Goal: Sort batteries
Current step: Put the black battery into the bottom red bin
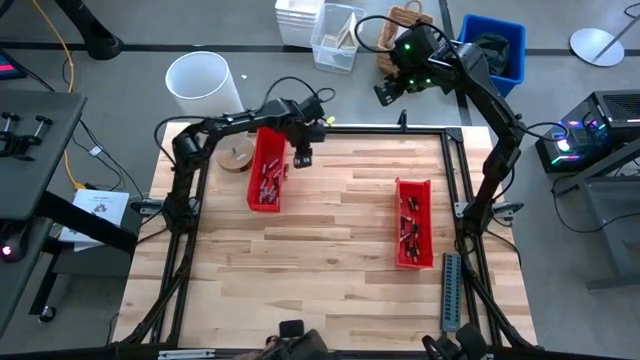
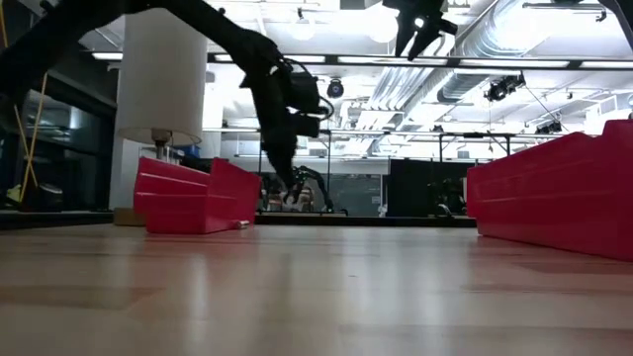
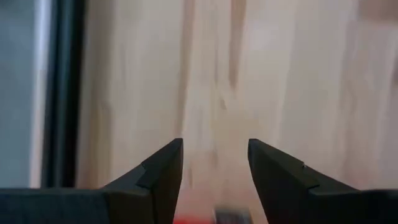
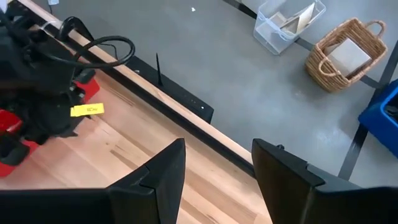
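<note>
batteries (image 1: 266,184): small grey cylinders, jumbled in left red tray (image 1: 254,170); more (image 1: 409,230) piled in right red tray (image 1: 423,222).

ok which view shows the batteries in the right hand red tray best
The high view: it looks straight down into the right red tray, where the batteries show as small dark bits. The low view shows only that tray's outer wall. Neither wrist view shows this tray.

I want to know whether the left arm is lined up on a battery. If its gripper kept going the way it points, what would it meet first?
Probably bare table: the open left gripper points down just beside the left red tray, nothing between its fingers.
</note>
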You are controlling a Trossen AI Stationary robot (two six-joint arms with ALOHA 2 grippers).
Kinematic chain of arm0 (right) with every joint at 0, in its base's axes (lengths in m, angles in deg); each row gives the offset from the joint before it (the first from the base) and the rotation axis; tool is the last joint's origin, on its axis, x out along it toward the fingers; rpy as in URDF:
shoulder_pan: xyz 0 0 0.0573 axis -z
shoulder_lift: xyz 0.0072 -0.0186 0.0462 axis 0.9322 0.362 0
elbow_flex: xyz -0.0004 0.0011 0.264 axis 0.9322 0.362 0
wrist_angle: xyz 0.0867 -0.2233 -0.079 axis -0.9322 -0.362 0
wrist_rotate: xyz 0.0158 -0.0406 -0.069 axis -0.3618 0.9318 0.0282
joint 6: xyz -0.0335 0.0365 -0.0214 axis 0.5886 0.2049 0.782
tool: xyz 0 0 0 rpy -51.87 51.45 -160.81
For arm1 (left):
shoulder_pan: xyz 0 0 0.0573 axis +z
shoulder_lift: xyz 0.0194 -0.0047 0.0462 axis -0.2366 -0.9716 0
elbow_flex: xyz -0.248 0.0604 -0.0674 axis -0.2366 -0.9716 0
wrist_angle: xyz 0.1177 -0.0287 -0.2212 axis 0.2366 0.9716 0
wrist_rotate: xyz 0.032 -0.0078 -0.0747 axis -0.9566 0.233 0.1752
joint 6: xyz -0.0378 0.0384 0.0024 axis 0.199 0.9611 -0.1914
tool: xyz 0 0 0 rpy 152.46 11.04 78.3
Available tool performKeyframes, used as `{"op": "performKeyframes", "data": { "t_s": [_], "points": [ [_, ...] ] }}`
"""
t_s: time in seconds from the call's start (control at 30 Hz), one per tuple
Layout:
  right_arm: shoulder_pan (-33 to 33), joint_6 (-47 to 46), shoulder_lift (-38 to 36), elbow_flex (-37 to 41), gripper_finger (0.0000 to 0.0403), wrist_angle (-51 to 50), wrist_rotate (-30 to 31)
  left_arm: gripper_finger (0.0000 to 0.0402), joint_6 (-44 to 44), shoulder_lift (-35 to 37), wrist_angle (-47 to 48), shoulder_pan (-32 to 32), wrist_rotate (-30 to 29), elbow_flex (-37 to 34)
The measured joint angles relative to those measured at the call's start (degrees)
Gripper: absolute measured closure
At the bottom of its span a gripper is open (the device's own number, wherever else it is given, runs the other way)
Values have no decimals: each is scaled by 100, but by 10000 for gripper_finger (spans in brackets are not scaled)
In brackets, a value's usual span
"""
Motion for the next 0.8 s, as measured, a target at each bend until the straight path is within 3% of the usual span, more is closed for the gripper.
{"op": "performKeyframes", "data": {
  "t_s": [0.23,0.43,0.57,0.8],
  "points": [
    [0,96,-2,0,222,108,2,229,-588,-83,1238,-5,-473,-15],
    [-20,83,-2,0,222,224,-35,229,-672,-462,1282,-127,-560,-61],
    [-20,85,-2,0,222,234,-118,226,-755,-673,1497,-220,-987,-68],
    [-20,84,-4,0,222,409,-118,191,-916,-691,1510,-247,-1161,-63]
  ]
}}
